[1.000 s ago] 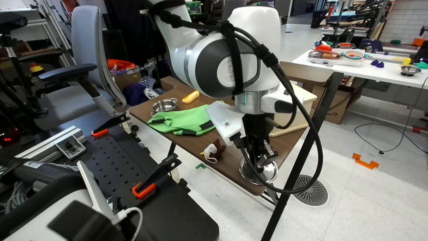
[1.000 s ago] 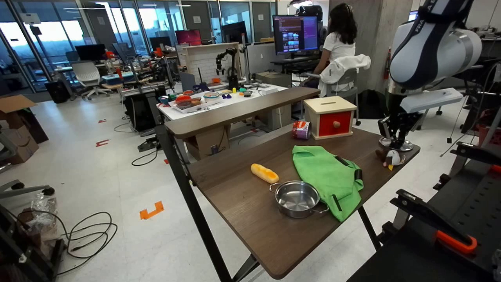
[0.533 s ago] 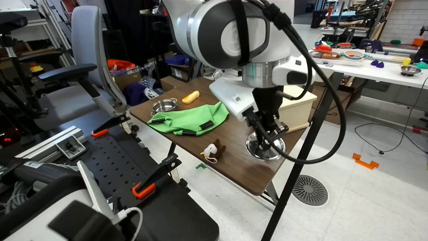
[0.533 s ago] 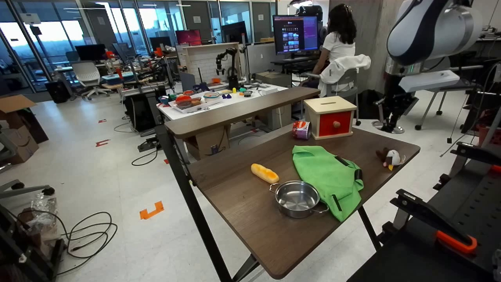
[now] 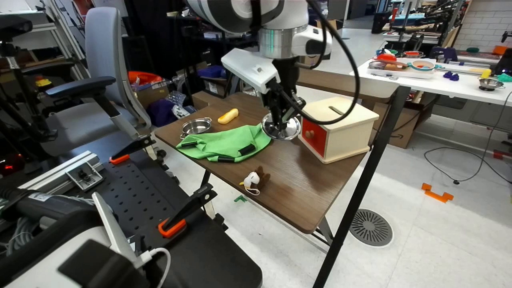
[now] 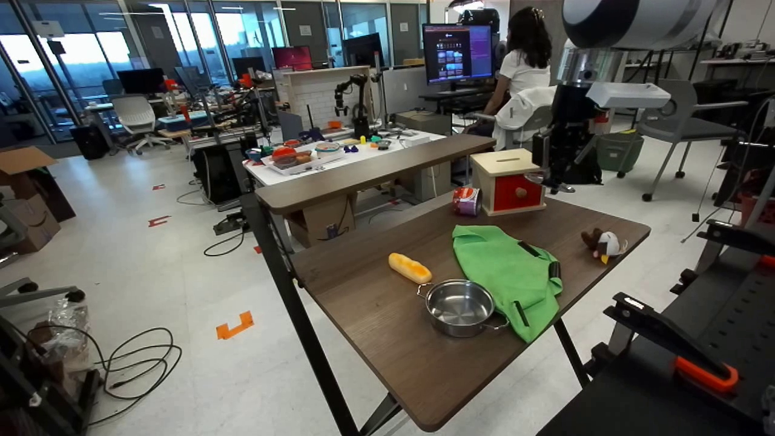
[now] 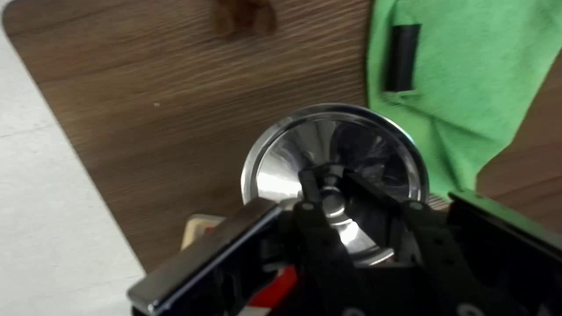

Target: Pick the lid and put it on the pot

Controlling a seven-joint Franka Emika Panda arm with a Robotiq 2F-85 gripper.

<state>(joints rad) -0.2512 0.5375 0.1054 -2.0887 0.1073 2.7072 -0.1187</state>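
Note:
The lid (image 5: 295, 129) is round, flat and shiny silver. My gripper (image 7: 330, 184) is shut on the knob at its centre and holds it up above the table, as the wrist view shows. The lid (image 6: 565, 188) is seen nearly edge-on in an exterior view, in front of the box's red drawer. The lid (image 7: 281, 175) lies partly behind the fingers in the wrist view. The pot (image 6: 461, 309) is shiny silver, open and upright on the table, beside the green cloth; the pot (image 5: 197, 126) is at the far left end there. The gripper is well apart from it.
A green cloth (image 6: 508, 272) lies between the pot and the gripper. A wooden box (image 5: 347, 132) with a red drawer stands near the lid. A bread toy (image 6: 410, 267) lies beside the pot. A bird toy (image 5: 253, 180) is near the table edge, and a cup (image 6: 466, 200) by the box.
My gripper has lifted the lid off the table corner and carried it up and across, away from the bird toy, to between the box and the green cloth. The pot has not moved.

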